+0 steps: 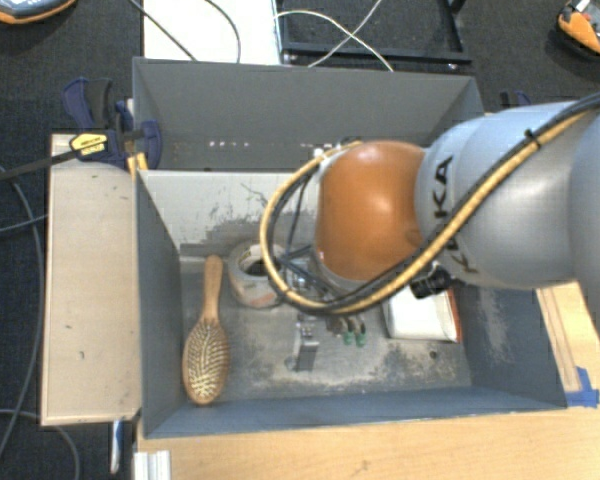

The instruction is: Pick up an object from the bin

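Observation:
My gripper hangs below the orange wrist cover, low over the bin floor near the middle. Just up and to its left lies a roll of tape, partly hidden by cables. A wooden hairbrush lies along the left wall, bristle head toward the front, well left of the gripper. The small green spots just right of the gripper are part of my tool. Further right, a white flat box with a red edge lies partly under the arm. Nothing shows in the gripper's grasp.
The arm and its orange cover hide the middle and right back of the bin. Bare grey floor runs along the front wall between the hairbrush and the white box.

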`<state>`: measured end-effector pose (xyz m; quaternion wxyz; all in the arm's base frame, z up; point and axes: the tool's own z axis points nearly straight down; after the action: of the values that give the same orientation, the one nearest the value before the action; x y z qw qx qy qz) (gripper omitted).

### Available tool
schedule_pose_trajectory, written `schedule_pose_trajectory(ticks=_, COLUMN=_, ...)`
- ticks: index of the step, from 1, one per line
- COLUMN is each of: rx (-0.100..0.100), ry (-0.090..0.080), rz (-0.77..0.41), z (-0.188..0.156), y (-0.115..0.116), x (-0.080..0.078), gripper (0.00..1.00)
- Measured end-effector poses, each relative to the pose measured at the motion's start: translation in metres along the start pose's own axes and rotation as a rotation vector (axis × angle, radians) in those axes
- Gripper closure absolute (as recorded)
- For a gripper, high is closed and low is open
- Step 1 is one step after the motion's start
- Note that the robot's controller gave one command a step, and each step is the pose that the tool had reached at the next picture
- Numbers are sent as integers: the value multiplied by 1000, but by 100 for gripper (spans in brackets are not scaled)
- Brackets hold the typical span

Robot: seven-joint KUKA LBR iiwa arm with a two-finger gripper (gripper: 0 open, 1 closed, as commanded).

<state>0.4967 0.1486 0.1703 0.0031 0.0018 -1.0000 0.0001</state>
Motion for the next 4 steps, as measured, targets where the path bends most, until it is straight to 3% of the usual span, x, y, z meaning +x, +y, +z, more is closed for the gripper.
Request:
schedule_pose_trajectory(ticks=1, rx=-1, ry=-8, rz=6, z=-4, y=-1, x=-2, gripper=0)
schedule_pose_trajectory(ticks=2, rx=-5, ry=-25, rz=-141, z=91, y=-9, x=-78, gripper=0)
schedule_pose_trajectory(ticks=3, rx=-2, ry=-11, rz=-137, z=51, y=2, x=-75, gripper=0)
schedule_pose_trajectory(ticks=4, rx=-7, ry=-31, rz=-138, z=89, y=-8, x=-80, gripper=0)
